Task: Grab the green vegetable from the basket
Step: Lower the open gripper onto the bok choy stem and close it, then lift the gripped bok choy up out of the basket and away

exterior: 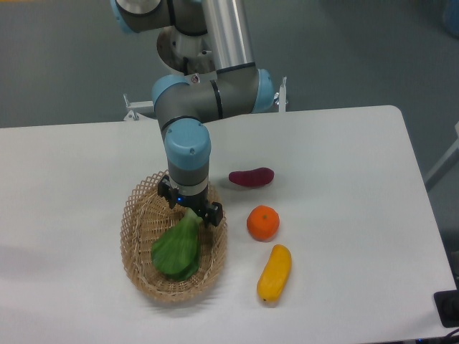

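You have the green vegetable (178,247) lying inside the basket (136,215), its broad dark leaves spread toward the basket's near rim and its narrower pale stem end pointing up toward the far side, right under the gripper (192,208). Judge it as a light toy, probably hollow plastic or soft foam, with a smooth skin that could slip. The leafy end looks too wide and floppy to pinch well; the stem end is the narrow, firmer place to take hold, and that is where the jaws sit now.

The jaws are down at the stem end, one dark finger showing on each side of it, set fully apart. They have not closed on the stem, so they do not grip it yet. The vegetable rests in the basket, not lifted.

Beside the basket on the counter (344,158) lie an orange fruit (262,223), a yellow fruit (275,273) and a purple vegetable (251,177).
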Tool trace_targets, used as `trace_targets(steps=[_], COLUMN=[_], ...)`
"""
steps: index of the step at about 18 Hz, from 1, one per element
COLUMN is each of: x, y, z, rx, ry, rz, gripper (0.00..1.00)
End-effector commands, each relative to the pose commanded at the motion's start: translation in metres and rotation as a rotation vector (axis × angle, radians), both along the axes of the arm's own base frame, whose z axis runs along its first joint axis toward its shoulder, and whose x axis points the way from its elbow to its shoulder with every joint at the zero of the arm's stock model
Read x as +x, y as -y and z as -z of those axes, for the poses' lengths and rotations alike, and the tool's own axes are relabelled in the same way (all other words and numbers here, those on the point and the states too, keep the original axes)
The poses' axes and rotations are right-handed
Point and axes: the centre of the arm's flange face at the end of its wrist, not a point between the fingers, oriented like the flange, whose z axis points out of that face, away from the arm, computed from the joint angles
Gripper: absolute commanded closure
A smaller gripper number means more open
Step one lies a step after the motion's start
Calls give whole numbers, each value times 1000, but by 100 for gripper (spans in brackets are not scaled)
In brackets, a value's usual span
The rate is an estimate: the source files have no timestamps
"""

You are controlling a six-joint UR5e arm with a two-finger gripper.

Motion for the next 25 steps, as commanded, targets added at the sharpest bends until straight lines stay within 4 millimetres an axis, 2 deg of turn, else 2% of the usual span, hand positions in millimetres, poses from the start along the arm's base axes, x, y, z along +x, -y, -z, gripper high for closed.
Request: trace_targets(steps=[7, 8, 11, 15, 16, 21, 25], x=[2, 2, 1, 1, 1, 0, -3], y=[1, 1, 1, 0, 0, -1, -2], z=[5, 5, 4, 2, 1, -4, -15], rx=[-5, -1, 1, 5, 7, 16, 33], ry=[4, 1, -3, -6, -8, -15, -28], rz=[-2, -3, -6, -3, -3, 1, 0], gripper=[0, 4, 30, 44, 51, 59, 60])
